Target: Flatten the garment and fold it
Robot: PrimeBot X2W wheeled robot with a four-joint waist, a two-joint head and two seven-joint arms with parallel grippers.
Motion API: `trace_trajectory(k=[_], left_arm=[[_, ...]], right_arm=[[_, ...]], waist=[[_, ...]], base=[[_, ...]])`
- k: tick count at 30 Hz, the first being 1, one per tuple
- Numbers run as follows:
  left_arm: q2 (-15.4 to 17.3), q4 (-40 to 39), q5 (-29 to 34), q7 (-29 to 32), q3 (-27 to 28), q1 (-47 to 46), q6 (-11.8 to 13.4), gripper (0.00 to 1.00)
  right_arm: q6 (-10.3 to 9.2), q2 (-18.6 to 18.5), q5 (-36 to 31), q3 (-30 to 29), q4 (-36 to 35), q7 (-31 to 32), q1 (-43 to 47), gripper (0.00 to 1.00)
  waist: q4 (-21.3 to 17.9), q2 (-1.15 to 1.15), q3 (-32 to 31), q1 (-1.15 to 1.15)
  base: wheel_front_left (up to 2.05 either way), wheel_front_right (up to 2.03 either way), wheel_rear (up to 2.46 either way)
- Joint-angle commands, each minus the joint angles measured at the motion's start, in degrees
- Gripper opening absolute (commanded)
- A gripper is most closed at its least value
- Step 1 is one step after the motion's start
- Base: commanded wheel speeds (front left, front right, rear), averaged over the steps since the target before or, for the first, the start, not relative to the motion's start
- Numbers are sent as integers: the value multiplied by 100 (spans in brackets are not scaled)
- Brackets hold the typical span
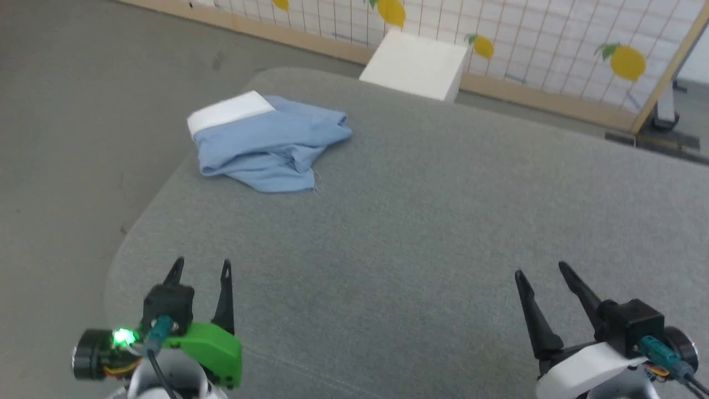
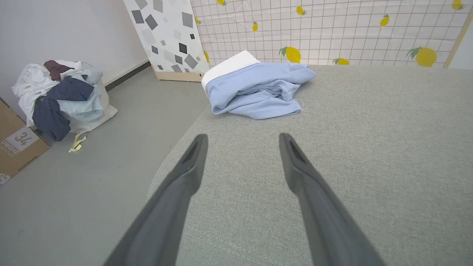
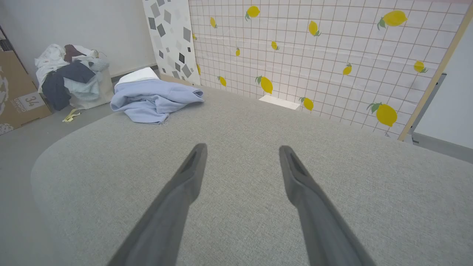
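Note:
The garment, light blue with a white band along one edge, lies bunched and loosely folded at the far left of the grey padded table. It also appears as a garment ahead of the left fingers and as a garment far to the upper left in the right wrist view. My left gripper hovers open over the near left of the table, well short of the cloth. My right gripper stands open at the near right, with nothing between its fingers.
A white box stands beyond the table's far edge, against a lemon-patterned grid screen. On the floor to the left sit a heap of clothes and a cardboard box. The table's rounded left edge lies close to my left gripper.

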Motion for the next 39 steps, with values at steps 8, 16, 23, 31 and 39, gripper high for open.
trace_trajectory(k=[8, 16, 23, 31, 39], left_arm=[[605, 114, -358, 584, 120, -1335, -679, 100], [1285, 1025, -807, 1197, -52, -2981, -1111, 100], [2008, 1632, -1485, 1697, -787, -4084, -1164, 100], [2951, 2065, -3285, 2864, -1487, -5283, -1167, 100], [3786, 2379, -4072, 3723, -2159, -5708, -1167, 100]], right_arm=[[-10, -358, -133, -112, -334, 104, -328, 100], [-10, -519, -217, -193, -542, 113, -554, 100], [-10, -501, -291, -299, -686, 61, -695, 100], [-10, -427, -370, -307, -759, -29, -828, 100], [-10, -310, -436, -295, -711, -148, -934, 100]], waist=[[-691, 0, 1149, 0], [-1134, 0, 1890, 0], [-1420, 0, 2445, 0], [-1669, 0, 2925, 0], [-1855, 0, 3197, 0]], base=[[0, 0, 0], [0, 0, 0], [0, 0, 0], [0, 0, 0], [0, 0, 0]])
